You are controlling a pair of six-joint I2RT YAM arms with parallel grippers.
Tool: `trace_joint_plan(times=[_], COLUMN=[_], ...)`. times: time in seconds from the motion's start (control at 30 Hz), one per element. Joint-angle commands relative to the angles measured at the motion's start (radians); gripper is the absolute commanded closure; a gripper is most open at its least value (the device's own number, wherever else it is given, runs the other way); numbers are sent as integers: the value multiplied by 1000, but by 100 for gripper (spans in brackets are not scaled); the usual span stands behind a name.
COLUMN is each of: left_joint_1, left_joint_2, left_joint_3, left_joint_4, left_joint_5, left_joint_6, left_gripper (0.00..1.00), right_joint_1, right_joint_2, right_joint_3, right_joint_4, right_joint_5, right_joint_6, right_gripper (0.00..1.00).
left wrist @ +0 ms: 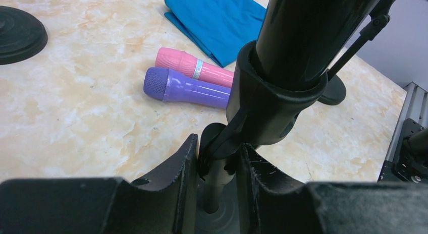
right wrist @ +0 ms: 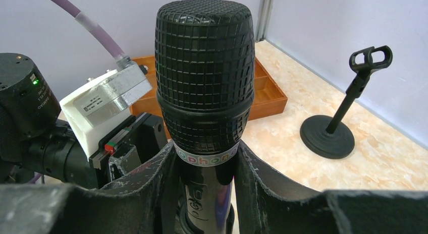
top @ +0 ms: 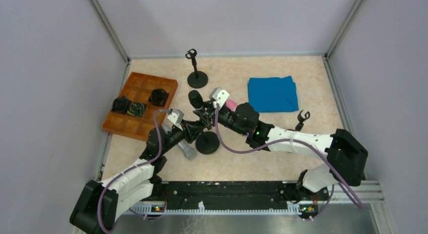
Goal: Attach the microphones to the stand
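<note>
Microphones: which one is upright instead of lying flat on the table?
The black microphone, upright between the jaws of the right gripper; the pink microphone and purple microphone lie flat, side by side.

From above, a tray (top: 141, 105) lay left of centre, a far stand (top: 197, 78) upper centre, a cloth (top: 272, 94) to the right. A middle stand (top: 207, 142) stood at centre with a microphone (top: 195, 99) in its clip.

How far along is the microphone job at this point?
Done: none standing free yet. In hand: the black microphone looks seated in the clip of the near stand, right gripper jaws shut on it, left gripper jaws clamped on that stand's stem. Left: the pink microphone, purple microphone and silver-grey microphone lie on the table, and the far stand is empty.
</note>
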Motion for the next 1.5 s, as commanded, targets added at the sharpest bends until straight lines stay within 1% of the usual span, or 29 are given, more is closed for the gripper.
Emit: trace_joint_plan(times=[0.0,0.27,0.57,0.8,0.93,1.13,1.3,1.47], left_joint_1=[75,103,139,158,160,157,152,140], left_joint_2=[-2,-2,-11,-40,-24,23,20,19], left_joint_3=[44,42,38,40,49,69,61,57], left_joint_4=[86,94,99,63,62,84,91,87], left_joint_5=[-247,-261,-229,-234,-193,-54,-33,-28], left_joint_6=[2,-15,-52,-41,-31,12,26,39], left_gripper=[100,100,100,100,100,100,100,100], right_joint_1=[53,67,74,77,92,104,102,103], right_joint_2=[138,180,241,264,284,270,259,281], right_joint_3=[-142,-139,-131,-170,-170,-82,4,88], right_joint_4=[-664,-679,-645,-594,-595,-686,-798,-931], right_joint_5=[-68,-73,-80,-75,-62,-28,-35,-66], right_joint_6=[5,9,17,45,45,28,29,33], right_gripper=[100,100,100,100,100,100,100,100])
